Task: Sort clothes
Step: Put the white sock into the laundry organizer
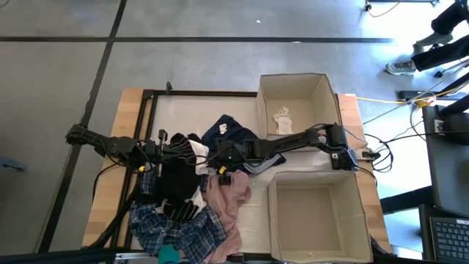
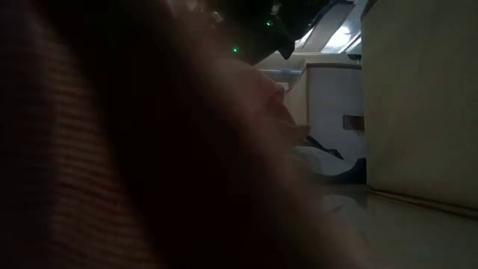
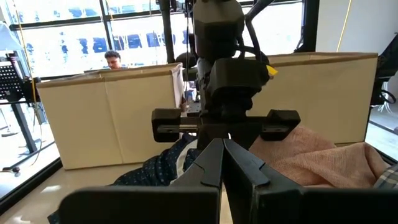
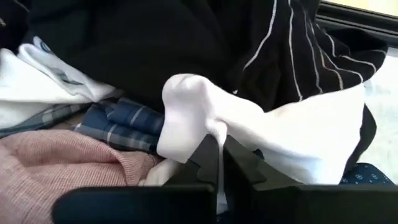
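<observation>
Pinched between the right gripper's (image 4: 219,155) dark fingers is a fold of the cream-white garment (image 4: 249,124), which bulges up just past the tips in the right wrist view; in the high view that gripper (image 1: 220,163) sits at the middle of the clothes heap. Around the pinched fold lie the blue-white plaid piece (image 4: 124,124) and the pink garment (image 4: 68,168) on one side, with the black garment (image 4: 186,43) (thin white stripes run down part of it) spread behind. Facing it from the other side of the heap, the left gripper (image 3: 222,163) has its fingers pressed together with nothing between them, pointing at the right arm's wrist. From above, the heap covers the table's (image 1: 132,110) middle: black cloth (image 1: 176,180) in the centre, plaid (image 1: 165,227) toward the near edge, pink (image 1: 231,194) beside it, navy (image 1: 231,132) farther back, and a small teal piece (image 1: 169,254) at the near edge. Beyond stand two cardboard boxes (image 1: 293,84), the far one holding a pale cloth (image 1: 283,119).
</observation>
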`<state>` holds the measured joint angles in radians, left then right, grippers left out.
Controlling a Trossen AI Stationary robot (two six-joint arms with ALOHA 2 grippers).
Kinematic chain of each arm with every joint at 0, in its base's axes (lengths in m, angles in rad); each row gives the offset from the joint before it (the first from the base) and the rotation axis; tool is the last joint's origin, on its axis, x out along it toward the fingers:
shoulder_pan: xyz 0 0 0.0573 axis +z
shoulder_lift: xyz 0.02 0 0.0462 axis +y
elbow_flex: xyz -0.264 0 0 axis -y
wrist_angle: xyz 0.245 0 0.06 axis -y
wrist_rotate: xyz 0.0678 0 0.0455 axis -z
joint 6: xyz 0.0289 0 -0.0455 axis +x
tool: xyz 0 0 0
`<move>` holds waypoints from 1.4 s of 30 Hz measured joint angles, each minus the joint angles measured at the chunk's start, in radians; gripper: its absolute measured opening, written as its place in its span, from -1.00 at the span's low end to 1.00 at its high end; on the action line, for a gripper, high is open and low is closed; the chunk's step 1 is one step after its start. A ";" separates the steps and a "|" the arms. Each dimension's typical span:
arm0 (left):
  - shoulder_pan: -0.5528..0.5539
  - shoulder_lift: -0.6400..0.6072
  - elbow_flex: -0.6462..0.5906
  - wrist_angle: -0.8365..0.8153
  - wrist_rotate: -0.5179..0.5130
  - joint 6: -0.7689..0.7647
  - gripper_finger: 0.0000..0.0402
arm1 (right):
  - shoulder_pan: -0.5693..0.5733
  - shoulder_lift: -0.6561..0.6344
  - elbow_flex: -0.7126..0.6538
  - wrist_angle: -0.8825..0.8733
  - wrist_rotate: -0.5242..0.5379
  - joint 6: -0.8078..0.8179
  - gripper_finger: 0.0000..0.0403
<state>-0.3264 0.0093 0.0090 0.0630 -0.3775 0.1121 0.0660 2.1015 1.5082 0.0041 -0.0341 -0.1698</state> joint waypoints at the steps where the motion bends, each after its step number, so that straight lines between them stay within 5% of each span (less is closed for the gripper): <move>1: 0.000 0.000 0.000 0.000 0.000 0.000 -0.99 | 0.000 -0.002 0.000 -0.001 0.013 0.000 -0.89; 12: 0.000 0.000 0.000 0.000 0.000 0.000 -0.99 | 0.000 -0.129 -0.001 -0.048 0.049 -0.022 -0.95; 42: 0.000 0.000 0.000 0.000 0.000 0.000 -0.99 | -0.001 -0.520 0.000 -0.281 0.579 -0.105 -0.87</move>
<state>-0.3267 0.0093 0.0090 0.0628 -0.3775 0.1120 0.0650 1.5813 1.5078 -0.2772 0.5445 -0.2747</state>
